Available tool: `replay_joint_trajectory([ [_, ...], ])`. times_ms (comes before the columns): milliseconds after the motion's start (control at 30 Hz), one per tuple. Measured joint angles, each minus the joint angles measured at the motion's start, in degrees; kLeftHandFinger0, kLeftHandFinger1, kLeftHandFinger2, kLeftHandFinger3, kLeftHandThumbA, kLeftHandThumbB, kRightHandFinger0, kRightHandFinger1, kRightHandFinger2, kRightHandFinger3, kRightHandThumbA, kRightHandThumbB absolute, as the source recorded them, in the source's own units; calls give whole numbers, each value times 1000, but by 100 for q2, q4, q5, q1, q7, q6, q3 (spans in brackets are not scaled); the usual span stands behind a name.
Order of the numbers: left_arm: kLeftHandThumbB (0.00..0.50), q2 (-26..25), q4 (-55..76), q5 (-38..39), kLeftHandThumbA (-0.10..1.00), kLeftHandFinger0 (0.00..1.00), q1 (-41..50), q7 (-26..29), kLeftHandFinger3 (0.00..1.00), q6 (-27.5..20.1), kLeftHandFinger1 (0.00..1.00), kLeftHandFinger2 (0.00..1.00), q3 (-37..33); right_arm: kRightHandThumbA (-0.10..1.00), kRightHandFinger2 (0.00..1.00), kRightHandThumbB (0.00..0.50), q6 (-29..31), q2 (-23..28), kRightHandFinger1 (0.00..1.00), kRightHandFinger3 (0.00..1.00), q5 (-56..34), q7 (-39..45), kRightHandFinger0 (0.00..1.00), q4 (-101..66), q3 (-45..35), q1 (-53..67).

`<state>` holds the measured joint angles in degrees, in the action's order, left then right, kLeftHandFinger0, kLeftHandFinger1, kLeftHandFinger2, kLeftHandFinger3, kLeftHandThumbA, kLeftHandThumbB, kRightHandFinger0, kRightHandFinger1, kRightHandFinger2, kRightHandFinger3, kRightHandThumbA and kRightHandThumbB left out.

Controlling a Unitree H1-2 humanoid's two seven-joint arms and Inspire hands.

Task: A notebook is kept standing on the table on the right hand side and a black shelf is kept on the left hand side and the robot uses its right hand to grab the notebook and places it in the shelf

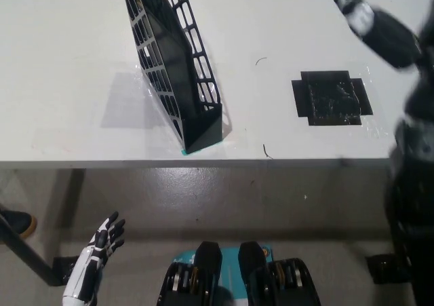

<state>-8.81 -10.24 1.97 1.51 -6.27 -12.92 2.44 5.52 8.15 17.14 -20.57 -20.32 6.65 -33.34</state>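
The black lattice shelf [178, 68] stands on the white table [68, 62], left of the middle, with its near end at the table's front edge. No notebook shows on the table, and the shelf's inside is too dark to read. My black right arm [413, 184] rises along the right edge of the head view. Its hand [371, 20] is a motion blur at the top right, well clear of the shelf. My white left hand [102, 245] hangs open below the table at the lower left.
A square patch of black tape [332, 98] lies on the table right of the shelf. A dark shoe [15, 221] and a dark bar [27, 258] show on the floor at the far left.
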Motion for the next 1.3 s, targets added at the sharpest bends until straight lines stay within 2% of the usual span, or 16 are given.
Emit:
replay_joint_trajectory([
  [100,94,-2,10,-1,1000,1000,4,0,1000,0,1000,1000,2,1000,1000,457,19,42,1000,1000,-65,161,1000,-622,68,949],
  [167,98,-5,34,-1,1000,1000,6,0,1000,0,1000,1000,7,1000,1000,412,54,75,1000,1000,-139,326,1000,-896,134,1599],
  [333,105,-2,47,1,1000,1000,-12,-1,1000,0,1000,1000,9,1000,1000,397,316,80,1000,1000,-213,522,1000,-513,249,2486],
  [433,103,-4,48,-1,1000,1000,-24,0,1000,2,1000,1000,7,1000,1000,395,496,58,1000,1000,-284,623,1000,-6,292,2690],
  [467,97,-4,48,-1,1000,1000,-25,0,1000,2,1000,1000,8,1000,1000,353,536,38,1000,1000,-305,659,1000,125,304,2736],
  [667,94,-5,48,-18,1000,1000,-70,1,1000,1,1000,1000,8,1000,1000,349,784,-97,1000,1000,-435,816,1000,1173,322,2867],
  [700,92,-5,48,-20,1000,1000,-71,1,1000,2,1000,1000,9,1000,1000,324,811,-103,1000,1000,-456,839,1000,1231,321,2875],
  [933,103,-9,47,-25,1000,1000,-89,0,1000,1,1000,1000,9,1000,1000,340,1042,-202,1000,1000,-648,948,1000,2402,285,2939],
  [967,90,-9,47,-25,1000,1000,-91,-1,1000,1,1000,1000,8,1000,1000,349,1054,-223,1000,1000,-709,975,1000,2489,269,2944],
  [1133,117,-9,47,-25,1000,1000,-92,-1,1000,2,1000,1000,9,1000,1000,334,1109,-301,1000,1000,-1029,1162,1000,2913,165,3027],
  [1300,114,-9,47,-42,1000,1000,-93,0,1000,2,1000,1000,8,1000,1000,326,1198,-315,1000,1000,-1294,1338,1000,3301,50,3163],
])
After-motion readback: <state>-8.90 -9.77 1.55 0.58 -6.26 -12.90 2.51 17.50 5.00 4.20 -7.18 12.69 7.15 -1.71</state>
